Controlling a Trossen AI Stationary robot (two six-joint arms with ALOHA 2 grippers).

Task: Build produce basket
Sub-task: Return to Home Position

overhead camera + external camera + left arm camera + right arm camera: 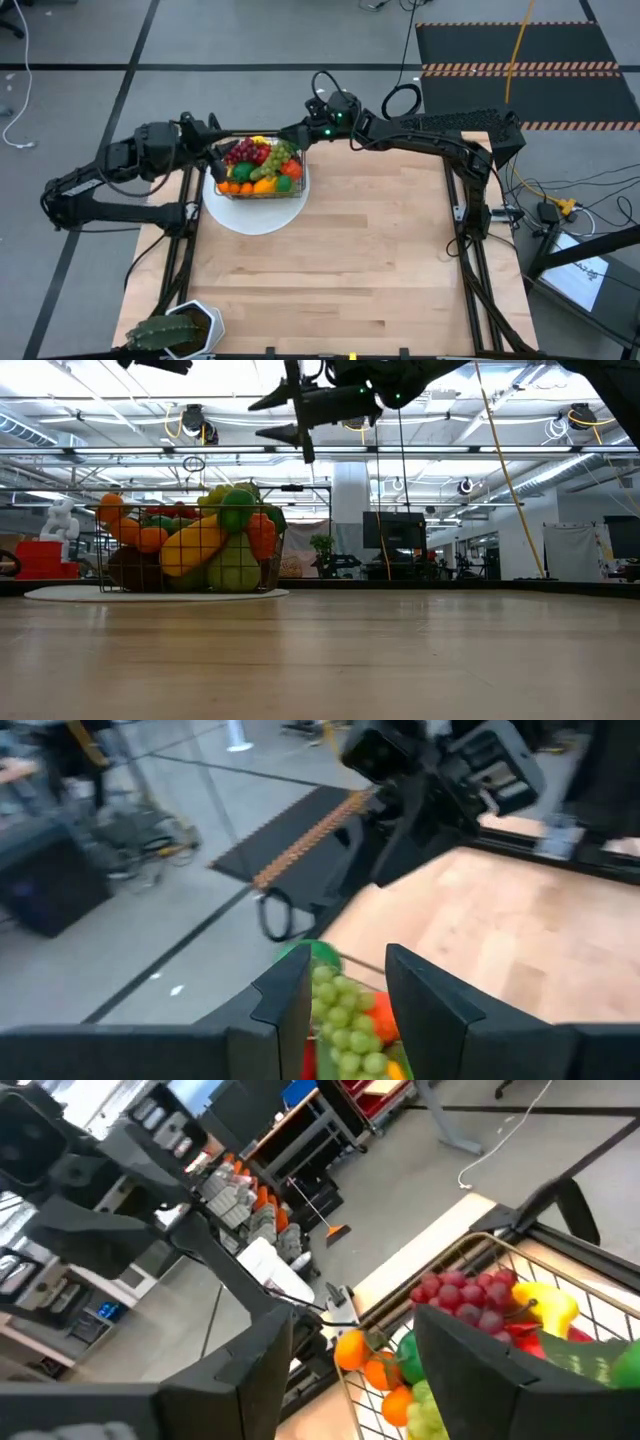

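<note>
The wire basket (pixel 260 170) stands on a round white plate (pixel 255 215) at the table's far left. It is heaped with produce (pixel 200 540): purple grapes (pixel 465 1295), green grapes (pixel 340 1010), oranges, a yellow fruit and green pieces. My left gripper (pixel 212 152) hovers above the basket's left end, open, with nothing between its fingers. My right gripper (pixel 280 415) hangs open high over the basket's far right corner, pointing level toward the table's left, and holds nothing.
A spiky green potted plant (pixel 170 330) stands at the table's near left corner. The bare wooden tabletop (pixel 380 250) stretches right of and nearer than the plate. The right arm (pixel 430 770) reaches across the far edge.
</note>
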